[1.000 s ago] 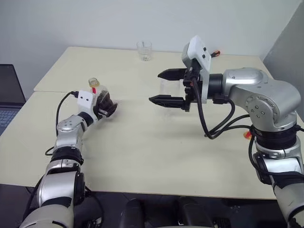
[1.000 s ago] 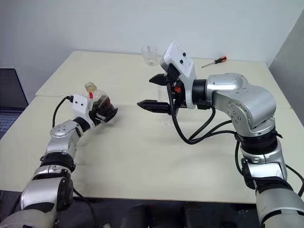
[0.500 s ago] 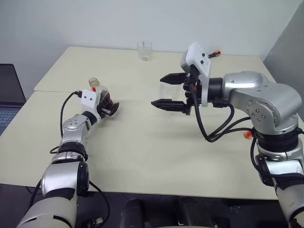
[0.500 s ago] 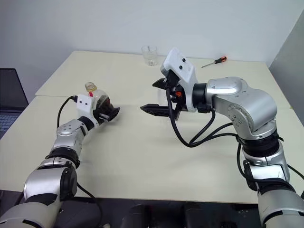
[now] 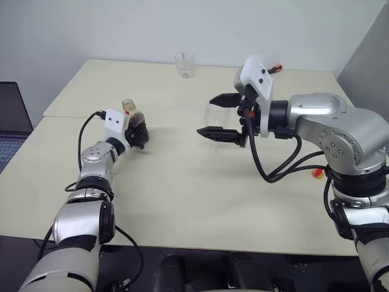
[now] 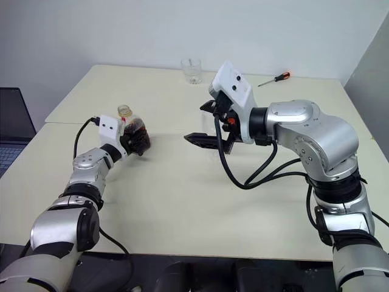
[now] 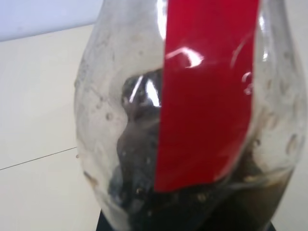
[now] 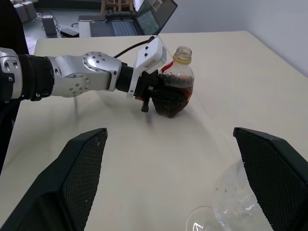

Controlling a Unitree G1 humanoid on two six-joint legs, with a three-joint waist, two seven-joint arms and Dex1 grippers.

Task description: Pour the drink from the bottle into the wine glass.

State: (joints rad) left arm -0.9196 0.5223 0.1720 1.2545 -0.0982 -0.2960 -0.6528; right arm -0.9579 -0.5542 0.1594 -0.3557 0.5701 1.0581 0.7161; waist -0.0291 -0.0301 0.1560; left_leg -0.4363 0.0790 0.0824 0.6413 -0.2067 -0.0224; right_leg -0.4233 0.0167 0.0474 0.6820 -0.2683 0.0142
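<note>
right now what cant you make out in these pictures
- Left tool: its fingers are wrapped on the bottle, whose far side they hide.
- Wine glass: its stem and foot are too faint behind the right tool in the head views; the right wrist view cuts off its bowl.
- Bottle's neck: cut off in the left wrist view.

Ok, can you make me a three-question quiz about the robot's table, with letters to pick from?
1. Where is the screwdriver?
A. at the table's far edge
B. inside the tumbler
C. under the bottle

2. What colour is the strip on the bottle?
A. blue
B. red
C. green

3. What is the left gripper doing?
A. hanging open
B. holding the wine glass
C. shut on the bottle

Answers:
1 A, it lies far back on the table, right of the tumbler.
2 B, the left wrist view shows a red strip.
3 C, its fingers clamp the bottle; the right gripper stands open.
</note>
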